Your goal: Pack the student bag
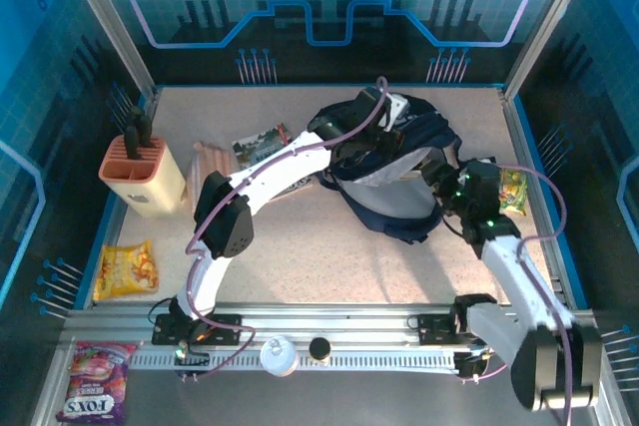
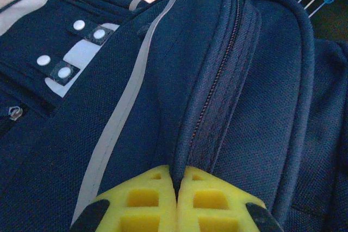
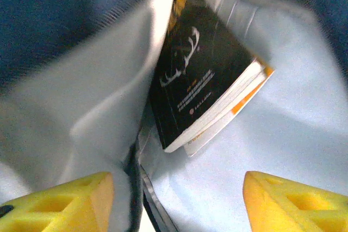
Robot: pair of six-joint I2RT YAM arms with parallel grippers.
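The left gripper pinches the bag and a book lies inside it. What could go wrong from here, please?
1. The left gripper pinches only a thin fold of the student bag beside its zipper. The fabric could slip out and the opening might collapse.
2. The book leans tilted against the pale lining. It may tip over or block later items.
3. The open right gripper sits close to a loose lining fold, which it could snag when withdrawing.

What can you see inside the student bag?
A black book with white page edges rests against the student bag's pale lining. Anything under the book or behind the lining's folds is covered.
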